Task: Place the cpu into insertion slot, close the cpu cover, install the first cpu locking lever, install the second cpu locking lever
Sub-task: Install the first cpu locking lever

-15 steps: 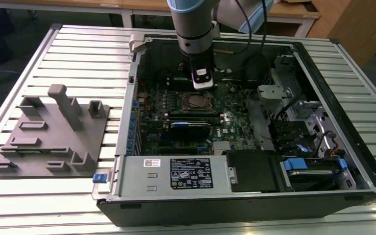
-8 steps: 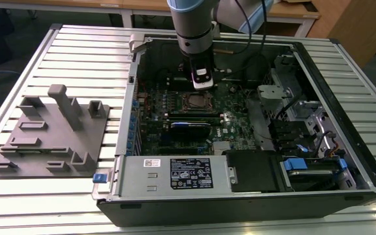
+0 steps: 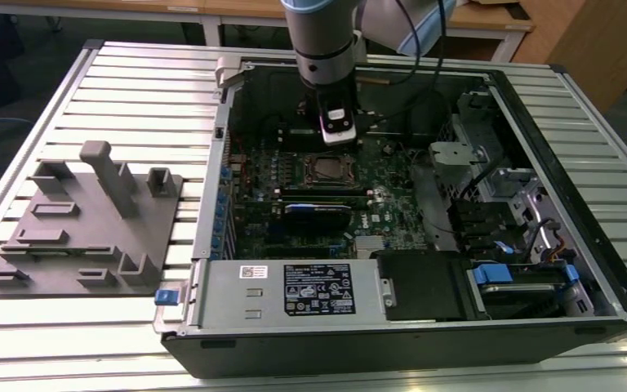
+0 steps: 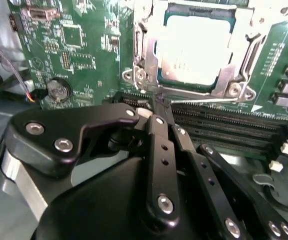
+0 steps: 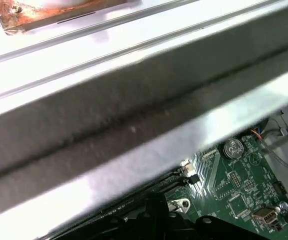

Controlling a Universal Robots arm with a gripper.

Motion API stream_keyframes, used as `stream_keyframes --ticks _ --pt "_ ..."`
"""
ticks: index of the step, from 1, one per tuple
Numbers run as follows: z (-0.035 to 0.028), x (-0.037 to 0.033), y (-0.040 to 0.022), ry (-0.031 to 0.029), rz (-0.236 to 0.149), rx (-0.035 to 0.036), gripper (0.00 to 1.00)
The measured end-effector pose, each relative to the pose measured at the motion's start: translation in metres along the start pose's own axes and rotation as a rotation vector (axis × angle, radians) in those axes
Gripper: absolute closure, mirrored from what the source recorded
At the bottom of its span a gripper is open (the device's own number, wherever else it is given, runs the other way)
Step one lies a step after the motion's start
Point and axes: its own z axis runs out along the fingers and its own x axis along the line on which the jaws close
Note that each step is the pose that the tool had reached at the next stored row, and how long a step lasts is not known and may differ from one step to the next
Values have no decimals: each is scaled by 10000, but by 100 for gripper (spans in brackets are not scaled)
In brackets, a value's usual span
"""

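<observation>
- The gripper point(image 4: 160, 102) hangs low inside the open computer case point(image 3: 575, 245), just above the green motherboard point(image 4: 83, 50), and in the second wrist view its black fingers point(image 4: 159, 130) look drawn together to a narrow tip with nothing seen between them.
- Right ahead of that fingertip sits the insertion slot point(image 4: 138, 75), its silvery rim just beyond the tip, near but not clearly touching.
- The cpu point(image 4: 196, 50) lies flat in the slot, its pale metal top showing bright and square.
- The cpu cover point(image 4: 234, 82) lies down around the chip, a silvery frame with the chip showing through its window.
- Whether either locking lever is latched, I cannot tell.
- Between the gripper and the slot run long dark memory slots point(image 4: 234, 127), passing right under the fingers.
- In the exterior view, the arm point(image 3: 322, 41) comes straight down into the case, with the socket point(image 3: 328, 169) just below its white-tipped end point(image 3: 338, 126).
- Farther from the gripper, toward the near wall of the case, sits the black-labelled power supply box point(image 3: 291, 287).
- Well away, outside the case on the slatted table point(image 3: 128, 98), stands a grey fixture tray point(image 3: 85, 229).
- In the first wrist view, a grey case wall point(image 5: 133, 130) looms close beside the gripper, with a corner of motherboard beyond it.
</observation>
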Motion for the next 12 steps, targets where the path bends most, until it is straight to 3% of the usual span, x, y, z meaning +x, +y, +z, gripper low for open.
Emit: stream_keyframes --ticks 12 --pt "-4 29 3 2 1 -6 89"
